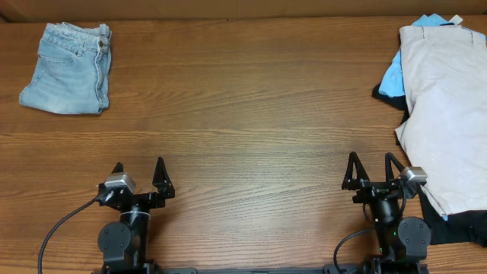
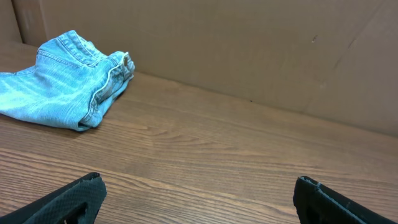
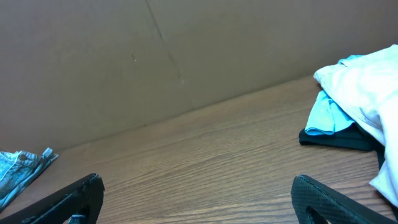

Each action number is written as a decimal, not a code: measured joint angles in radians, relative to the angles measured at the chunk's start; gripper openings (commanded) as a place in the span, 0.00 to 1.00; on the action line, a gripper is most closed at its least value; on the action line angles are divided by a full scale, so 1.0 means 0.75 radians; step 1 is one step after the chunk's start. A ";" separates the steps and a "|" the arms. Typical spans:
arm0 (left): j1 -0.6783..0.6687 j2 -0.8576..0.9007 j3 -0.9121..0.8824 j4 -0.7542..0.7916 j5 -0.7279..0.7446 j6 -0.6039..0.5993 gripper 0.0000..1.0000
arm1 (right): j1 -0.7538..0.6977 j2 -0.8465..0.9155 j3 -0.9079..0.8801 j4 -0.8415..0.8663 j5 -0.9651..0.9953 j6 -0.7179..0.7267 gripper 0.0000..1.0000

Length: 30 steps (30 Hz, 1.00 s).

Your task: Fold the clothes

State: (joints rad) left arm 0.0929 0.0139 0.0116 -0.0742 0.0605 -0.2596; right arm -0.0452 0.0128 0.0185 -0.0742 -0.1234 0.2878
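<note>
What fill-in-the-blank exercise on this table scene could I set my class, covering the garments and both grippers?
1. The denim shorts lie at the far ____ corner of the table.
2. The beige shorts lie on the ____ side, over a black garment and a light-blue garment.
3. The left gripper and the right gripper both stand ____, holding nothing.
Missing words: left; right; open.

The wide pale beige cotton shorts (image 1: 445,114) lie unfolded and loosely rumpled at the right edge of the wooden table (image 1: 251,114). They stretch from the far side toward the near side, over a sky-blue garment (image 1: 392,76) and a black garment (image 1: 466,226).
</note>
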 measured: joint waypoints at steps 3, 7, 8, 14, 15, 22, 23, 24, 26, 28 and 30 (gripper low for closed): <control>0.000 0.000 0.000 0.000 0.000 0.000 1.00 | 0.000 0.000 0.000 -0.001 0.000 0.000 1.00; 0.000 0.000 0.000 0.000 0.001 0.000 1.00 | 0.000 0.000 0.000 -0.001 0.000 -0.001 1.00; 0.000 -0.001 0.000 0.000 0.001 0.000 1.00 | 0.000 0.000 0.000 -0.001 -0.001 -0.001 1.00; 0.000 0.000 0.000 0.001 0.001 0.000 1.00 | 0.000 0.000 0.000 -0.001 -0.001 0.000 1.00; 0.000 0.000 0.000 0.001 0.001 0.000 1.00 | 0.000 0.000 0.000 -0.001 -0.003 0.000 1.00; 0.000 0.000 0.000 0.006 0.022 -0.001 1.00 | 0.000 0.000 0.000 0.006 -0.051 0.000 1.00; 0.000 0.000 0.000 0.010 0.035 -0.001 1.00 | 0.000 0.000 0.000 0.005 -0.056 0.001 1.00; 0.000 0.000 0.000 0.013 0.051 -0.001 1.00 | 0.000 0.000 0.000 0.006 -0.061 0.001 1.00; 0.000 0.000 0.000 0.016 0.081 -0.001 1.00 | 0.000 0.000 0.000 0.010 -0.066 0.000 1.00; 0.000 0.000 0.000 0.020 0.106 0.000 1.00 | 0.000 0.000 0.000 0.012 -0.070 0.000 1.00; 0.000 0.000 0.000 0.020 0.122 -0.001 1.00 | 0.000 0.000 0.000 0.014 -0.071 -0.001 1.00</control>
State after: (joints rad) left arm 0.0929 0.0139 0.0116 -0.0589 0.1516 -0.2600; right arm -0.0452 0.0128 0.0185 -0.0639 -0.1764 0.2871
